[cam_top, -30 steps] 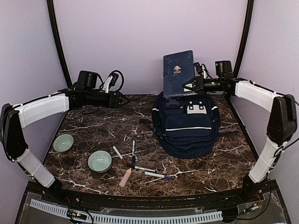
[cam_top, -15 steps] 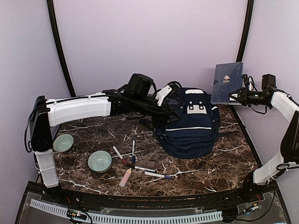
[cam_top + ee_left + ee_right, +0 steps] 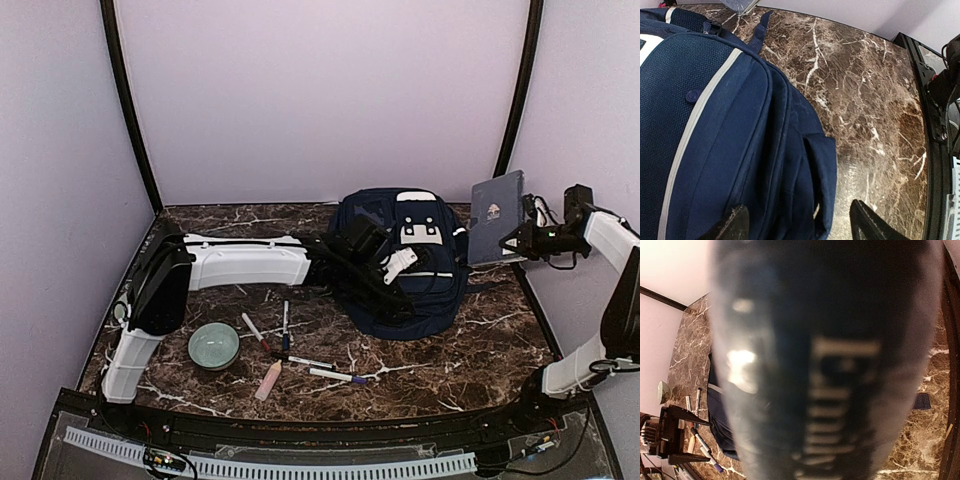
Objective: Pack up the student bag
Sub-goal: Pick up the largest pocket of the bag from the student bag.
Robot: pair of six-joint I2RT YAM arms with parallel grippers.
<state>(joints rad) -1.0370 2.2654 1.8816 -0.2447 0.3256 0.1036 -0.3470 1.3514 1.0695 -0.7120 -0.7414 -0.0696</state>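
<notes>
Top view: the student bag point(image 3: 425, 265) lies on its back on the marble table point(image 3: 500, 340). Its long axis runs from the wall toward my arm bases, handle end nearest me. My left gripper point(image 3: 392, 285) is over the middle of the bag's near end. My right gripper point(image 3: 520, 240) is just right of the bag and clamped on the right edge of a flat navy book point(image 3: 495, 215), which it holds upright and clear of the bag. As I judge it, the next move depends on this: the bag is to the left of the book, and the book would have to go in at the bag's near end. I can't tell from here whether the bag is unzipped there.

Left wrist view: the bag point(image 3: 715, 125) fills the left side of the frame. Both fingertips point(image 3: 732, 225) are spread wide on either side of its near edge and grip nothing. The frame cuts off the rest of the bag.

Right wrist view: the book point(image 3: 825, 360) is a blur right against the lens. It hides my own fingers, and only a sliver of the bag point(image 3: 719, 412) shows to its left.
</notes>
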